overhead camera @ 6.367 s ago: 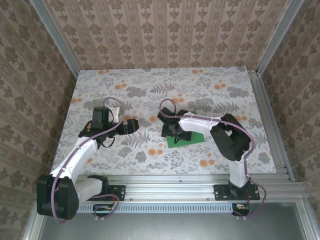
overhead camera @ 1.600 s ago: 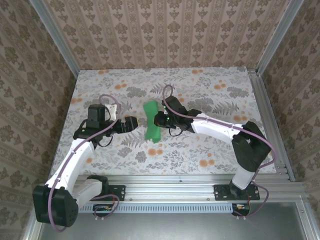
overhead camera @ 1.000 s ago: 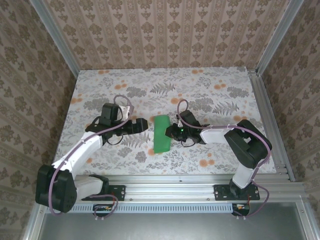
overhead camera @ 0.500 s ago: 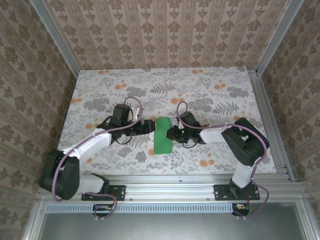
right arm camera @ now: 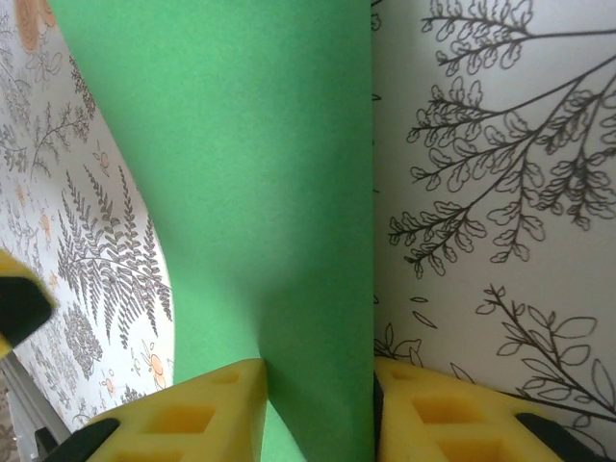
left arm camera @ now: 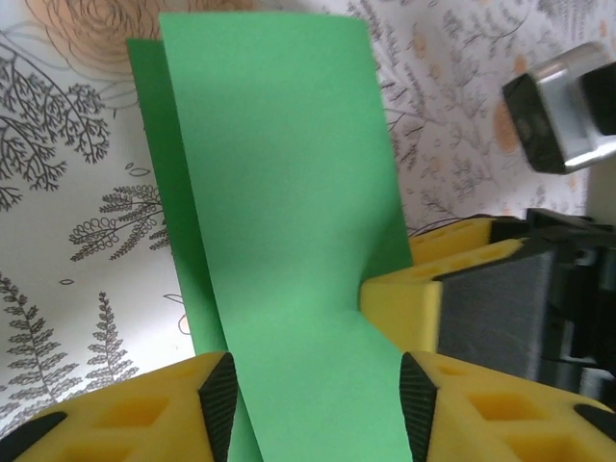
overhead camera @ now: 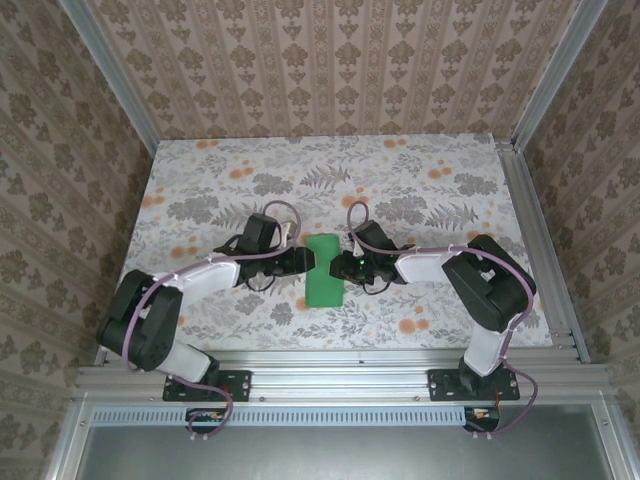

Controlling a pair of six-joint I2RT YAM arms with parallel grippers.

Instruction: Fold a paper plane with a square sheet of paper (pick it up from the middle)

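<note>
You have green paper [overhead camera: 323, 280], folded to strip, at desk [overhead camera: 440, 170] middle, between both arms. Left end effector [left arm camera: 315, 399] and right end effector [right arm camera: 318, 395] each flank it, paper between only the right one's fingers. Firm pinch or loose: cannot tell.

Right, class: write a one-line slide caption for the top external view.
Two arms' jaws flank the folded green paper in the middle of the floral table.
</note>
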